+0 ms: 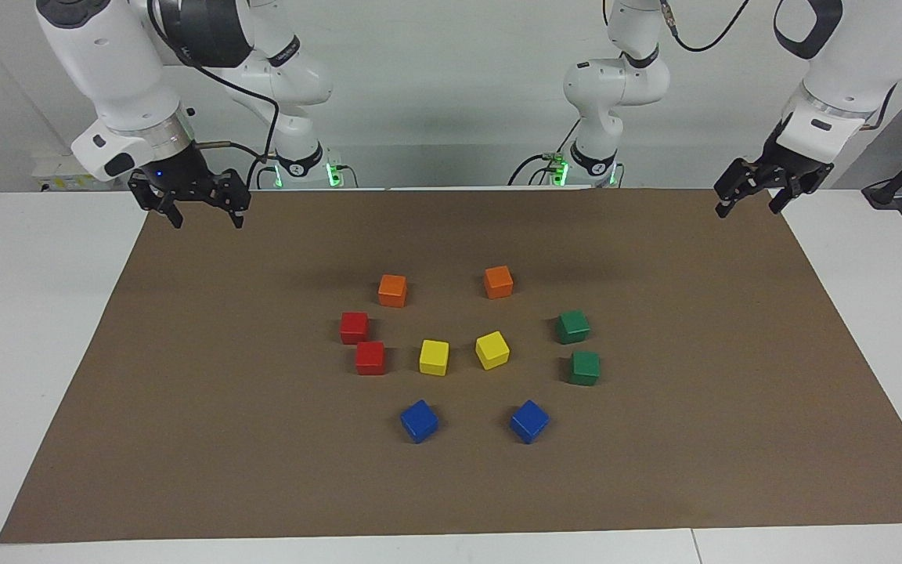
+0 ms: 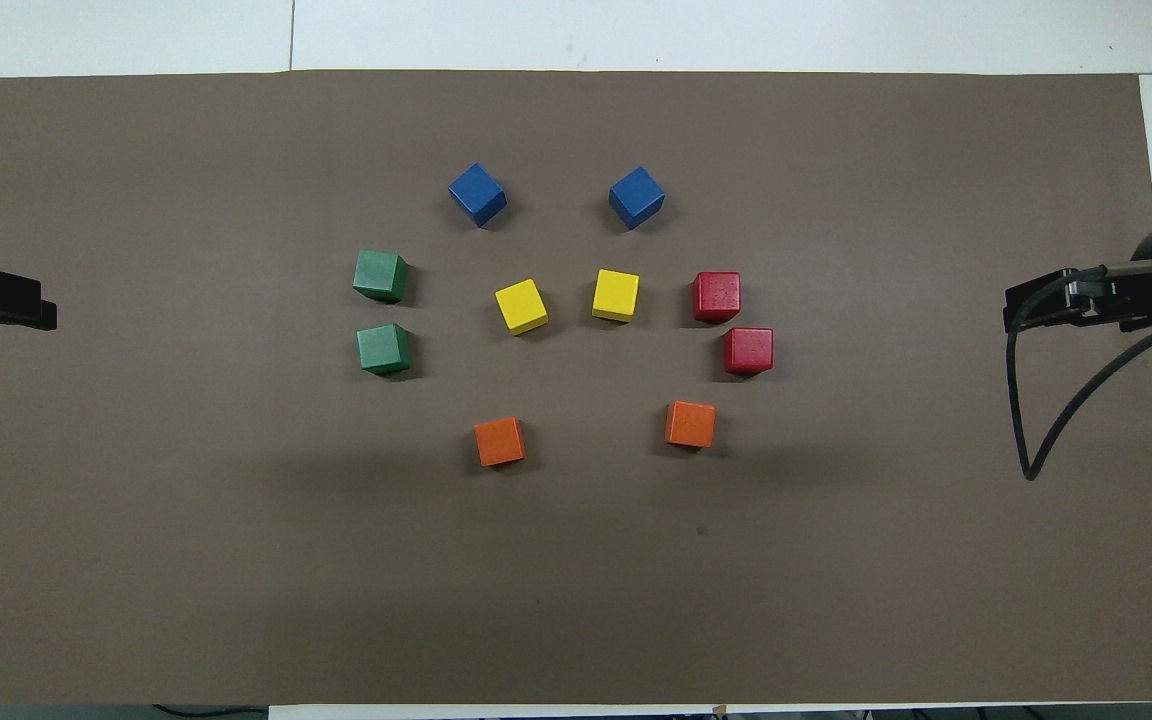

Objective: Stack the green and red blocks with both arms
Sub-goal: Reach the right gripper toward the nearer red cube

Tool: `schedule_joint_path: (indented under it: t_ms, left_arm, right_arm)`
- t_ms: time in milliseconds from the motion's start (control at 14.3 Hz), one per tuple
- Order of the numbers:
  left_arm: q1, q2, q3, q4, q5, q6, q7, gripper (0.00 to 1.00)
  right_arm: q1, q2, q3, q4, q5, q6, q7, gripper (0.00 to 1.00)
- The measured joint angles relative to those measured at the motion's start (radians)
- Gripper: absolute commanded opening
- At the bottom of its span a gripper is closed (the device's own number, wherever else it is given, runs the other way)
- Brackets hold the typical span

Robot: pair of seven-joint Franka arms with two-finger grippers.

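Note:
Two red blocks (image 1: 354,327) (image 1: 370,357) sit side by side on the brown mat (image 1: 185,392), toward the right arm's end; they also show in the overhead view (image 2: 747,350) (image 2: 716,296). Two green blocks (image 1: 573,327) (image 1: 585,367) sit apart from each other toward the left arm's end, also in the overhead view (image 2: 382,349) (image 2: 380,275). No block lies on another. My right gripper (image 1: 204,219) (image 2: 1046,305) hangs open and empty over the mat's edge at its own end. My left gripper (image 1: 748,207) (image 2: 1,300) hangs open and empty over the mat's edge at its end.
Two orange cubes (image 1: 392,290) (image 1: 498,282) lie nearer to the robots than the red and green blocks. Two yellow cubes (image 1: 434,357) (image 1: 492,349) lie between the red and green pairs. Two blue cubes (image 1: 419,421) (image 1: 529,421) lie farthest from the robots.

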Motion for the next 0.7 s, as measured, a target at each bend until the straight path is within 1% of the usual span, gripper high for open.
schedule_joint_path:
  t_ms: [279, 418, 557, 697]
  left_arm:
    - [0.0, 0.0, 0.0, 0.0, 0.0, 0.002, 0.0, 1.0]
    - [0.0, 0.0, 0.001, 0.0, 0.0, 0.003, 0.0, 1.0]
    - [0.0, 0.0, 0.001, 0.001, 0.0, 0.003, 0.0, 1.0]
    - [0.0, 0.0, 0.002, 0.001, 0.0, 0.003, 0.0, 1.0]
  right_arm:
    - [0.0, 0.0, 0.002, -0.001, 0.0, -0.001, 0.001, 1.0]
    - [0.014, 0.0, 0.012, -0.007, 0.002, 0.0, 0.038, 1.0]
    - [0.075, 0.0, 0.021, -0.017, 0.003, 0.02, 0.143, 1.0]
    - [0.153, 0.001, 0.028, -0.039, 0.003, 0.067, 0.251, 1.0]
